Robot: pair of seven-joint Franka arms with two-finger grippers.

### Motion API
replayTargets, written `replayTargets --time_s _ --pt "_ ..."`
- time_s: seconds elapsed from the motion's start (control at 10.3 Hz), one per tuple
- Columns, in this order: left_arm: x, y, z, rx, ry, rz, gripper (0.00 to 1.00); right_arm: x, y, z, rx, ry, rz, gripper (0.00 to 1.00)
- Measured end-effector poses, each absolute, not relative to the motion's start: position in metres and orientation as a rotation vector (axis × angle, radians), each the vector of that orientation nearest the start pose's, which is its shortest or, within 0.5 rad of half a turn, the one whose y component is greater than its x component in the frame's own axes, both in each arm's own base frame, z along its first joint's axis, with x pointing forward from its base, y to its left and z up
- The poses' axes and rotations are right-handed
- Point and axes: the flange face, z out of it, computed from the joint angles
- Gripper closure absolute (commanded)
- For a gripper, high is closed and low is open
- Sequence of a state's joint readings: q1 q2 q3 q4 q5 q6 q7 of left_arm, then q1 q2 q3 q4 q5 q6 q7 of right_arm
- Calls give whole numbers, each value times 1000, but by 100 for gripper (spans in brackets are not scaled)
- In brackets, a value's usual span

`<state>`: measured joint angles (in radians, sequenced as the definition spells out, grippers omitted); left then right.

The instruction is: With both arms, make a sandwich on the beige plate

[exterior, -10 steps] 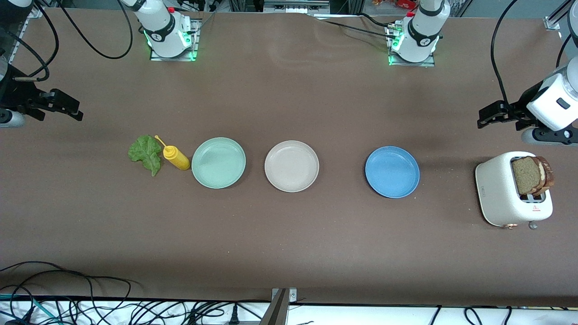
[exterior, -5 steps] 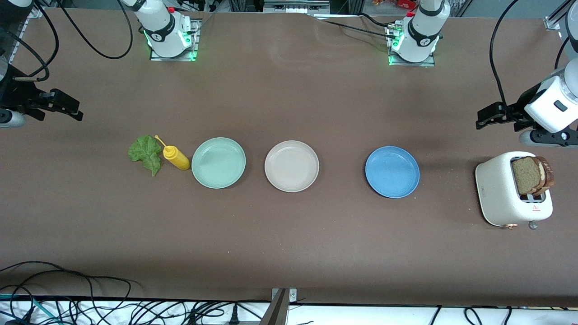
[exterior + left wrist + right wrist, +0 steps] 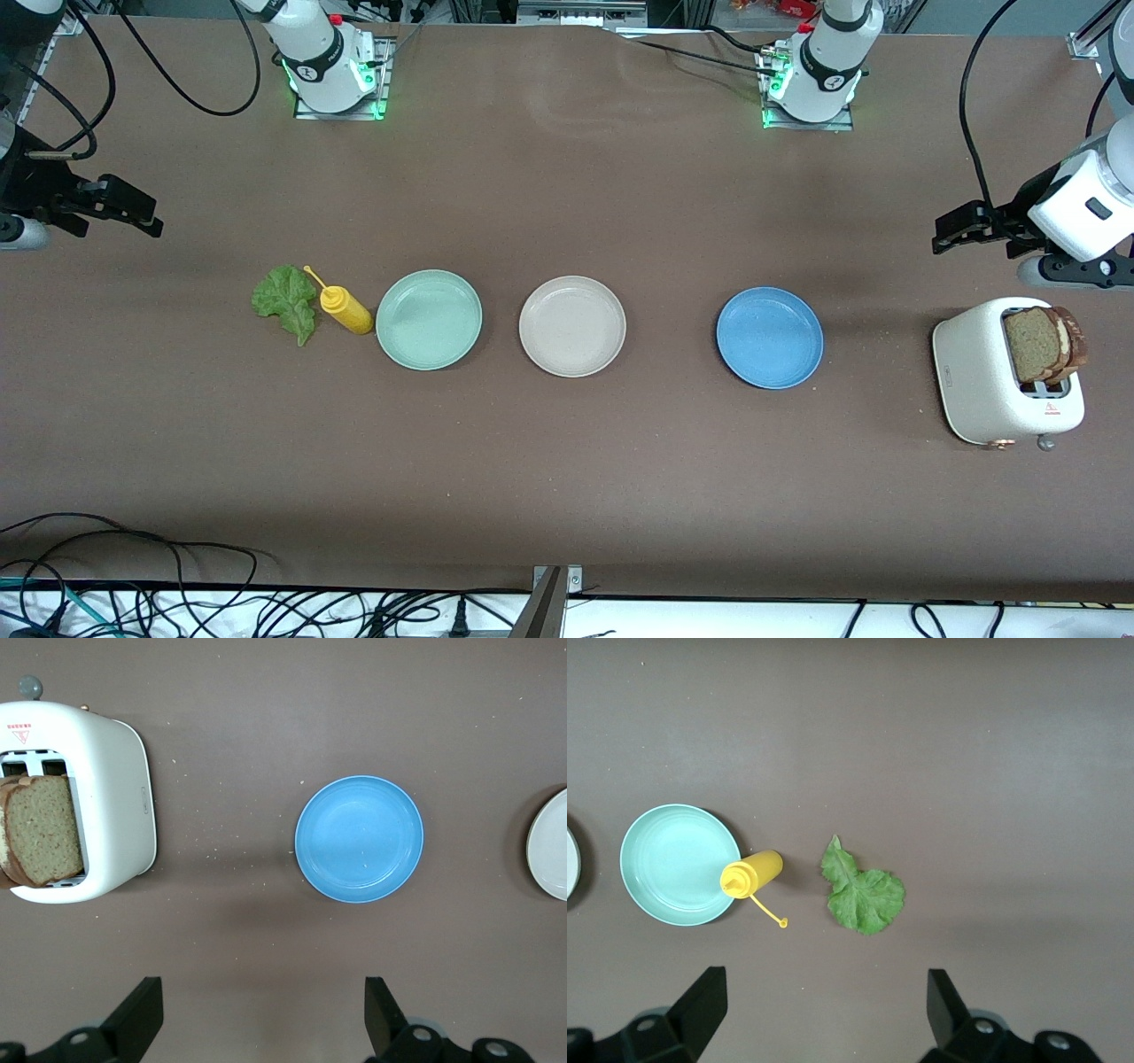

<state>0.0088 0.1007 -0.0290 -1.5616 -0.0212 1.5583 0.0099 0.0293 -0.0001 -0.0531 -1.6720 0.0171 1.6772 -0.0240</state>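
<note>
Fingers of both grippers stood wide apart, empty. At the front view's right edge the left gripper [image 3: 952,230] hung just above the toaster [image 3: 979,372] holding the bread slices [image 3: 1041,344], so it was the nearer arm. The beige plate [image 3: 572,325] sat mid-frame. The right gripper [image 3: 133,213] waited upper left, above the lettuce leaf [image 3: 286,301].

The round, pale beige plate [image 3: 572,326] lies bare mid-worktop. Two brown bread slices [image 3: 1044,344] with darker crust stand upright in the toaster [image 3: 974,381] at the left arm's end. A ruffled green lettuce leaf [image 3: 286,302] lies flat toward the right arm's end.
</note>
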Motion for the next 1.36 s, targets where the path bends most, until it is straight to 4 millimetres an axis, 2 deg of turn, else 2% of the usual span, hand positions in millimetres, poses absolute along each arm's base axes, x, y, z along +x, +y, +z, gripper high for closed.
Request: replayTargets --time_s 0.87,1.36 --pt "582 -12 571 -3162 41 145 0 561 -12 586 -3125 2 -9 0" --pt "586 -1 561 -3161 8 171 0 561 -12 586 -3125 3 -9 0"
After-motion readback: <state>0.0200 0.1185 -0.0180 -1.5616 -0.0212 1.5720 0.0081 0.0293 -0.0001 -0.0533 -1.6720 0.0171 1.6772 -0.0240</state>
